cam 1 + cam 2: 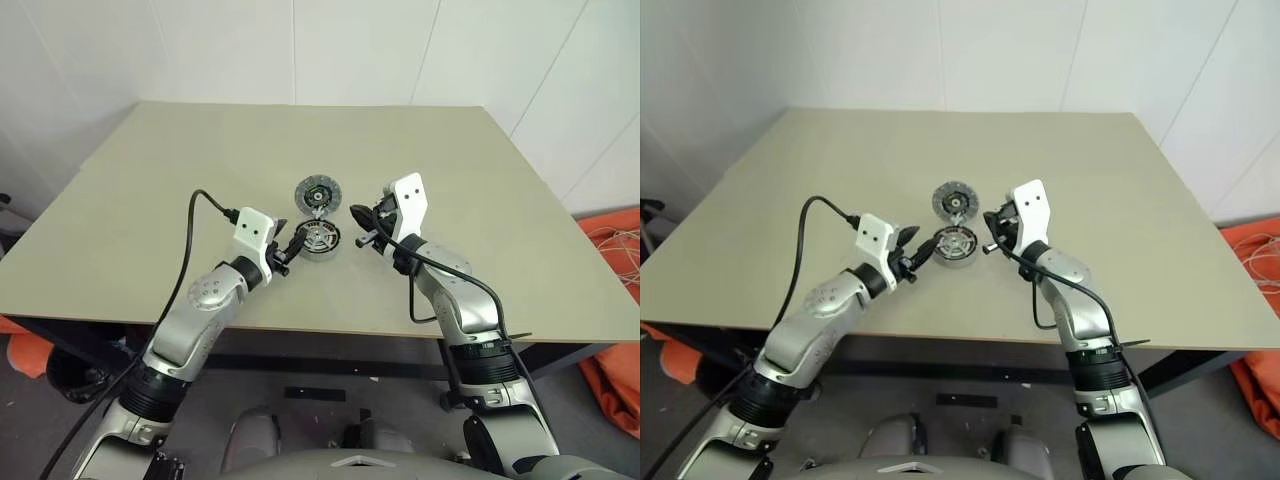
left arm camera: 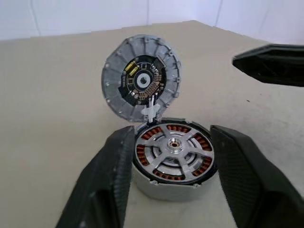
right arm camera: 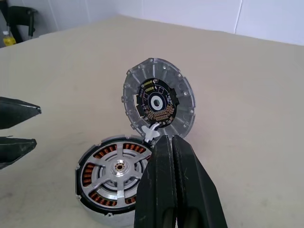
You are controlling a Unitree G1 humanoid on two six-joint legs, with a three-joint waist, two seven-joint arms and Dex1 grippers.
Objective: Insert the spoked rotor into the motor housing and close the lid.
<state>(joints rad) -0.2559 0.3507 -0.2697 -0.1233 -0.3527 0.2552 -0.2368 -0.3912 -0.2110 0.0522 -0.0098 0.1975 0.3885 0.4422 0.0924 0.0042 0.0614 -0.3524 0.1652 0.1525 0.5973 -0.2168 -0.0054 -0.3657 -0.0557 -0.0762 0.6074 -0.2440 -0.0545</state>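
Observation:
The motor housing [image 2: 161,187] sits at the table's centre. Seated inside it is the spoked rotor [image 2: 173,145], silver over a ring of copper windings. The lid [image 2: 141,80] is swung open behind the housing, joined to its far edge by a small white hinge, with its circuit side showing. My left gripper [image 1: 293,245] is at the housing's left side and open. Its two fingers [image 2: 114,166] flank the housing, which lies just past the tips. My right gripper [image 3: 164,140] is shut on nothing, close to the housing's right side, below the lid.
The beige table [image 1: 120,220] has open surface all around the motor. Its front edge runs just under my forearms. A white wall stands behind it. An orange heap [image 1: 610,300] lies on the floor beyond the right edge.

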